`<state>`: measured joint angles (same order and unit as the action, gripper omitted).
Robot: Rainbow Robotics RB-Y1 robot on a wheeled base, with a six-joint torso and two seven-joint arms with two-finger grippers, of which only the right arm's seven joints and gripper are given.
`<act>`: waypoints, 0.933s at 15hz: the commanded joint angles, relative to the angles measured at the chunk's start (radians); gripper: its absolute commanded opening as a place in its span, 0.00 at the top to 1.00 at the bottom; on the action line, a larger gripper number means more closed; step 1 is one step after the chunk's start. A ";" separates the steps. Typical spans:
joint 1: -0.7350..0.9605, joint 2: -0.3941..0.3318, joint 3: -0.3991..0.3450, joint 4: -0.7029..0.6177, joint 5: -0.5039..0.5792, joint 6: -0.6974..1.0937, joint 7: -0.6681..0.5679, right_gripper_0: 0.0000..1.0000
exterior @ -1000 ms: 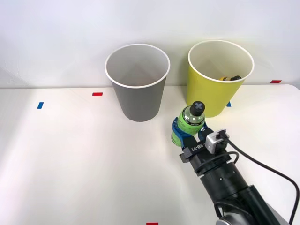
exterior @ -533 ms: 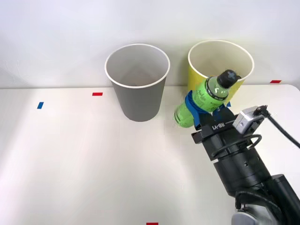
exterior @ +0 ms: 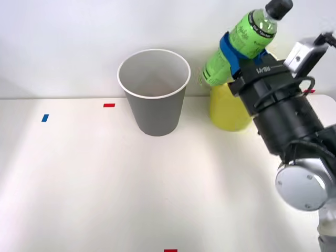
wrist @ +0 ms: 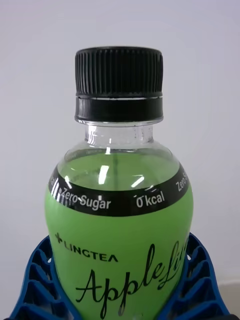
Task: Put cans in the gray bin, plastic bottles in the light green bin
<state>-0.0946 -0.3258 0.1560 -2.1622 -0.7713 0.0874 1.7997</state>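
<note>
Front view first: the green bottle [exterior: 247, 41] is pinched around its lower body by the right claw [exterior: 231, 52], and it's carried high, up above the table [exterior: 79, 178], with the black cap [exterior: 278, 7] pointing up and away to the right. So the long axis is tilted, base low toward the gray bin [exterior: 153, 92], cap high on the far side.

What matters for the drop is where the light green bin [exterior: 227, 110] sits relative to that bottle. Only its lower wall is seen, poking out under the wrist, so the bin is judged to be pretty much straight below and slightly behind the held bottle. The gray bin stands beside it to the left, clearly apart.

Right wrist view: the blue ribbed fingers [wrist: 32, 295] are seen hugging both sides of the label, the bottle's body filling the gap between them.

The rim itself is hidden by the arm, so whether the bottle's base is already over the opening can't be told. A release is probably best held back until the base is lined up over it.
</note>
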 commanded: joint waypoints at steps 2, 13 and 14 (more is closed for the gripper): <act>-0.171 0.077 -0.153 0.094 0.006 0.184 -0.003 1.00; -0.330 0.060 -0.265 0.338 0.196 0.265 0.027 1.00; -0.332 0.060 -0.266 0.340 0.201 0.267 0.026 1.00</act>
<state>-0.4226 -0.2642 -0.1044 -1.8246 -0.5813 0.3463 1.8281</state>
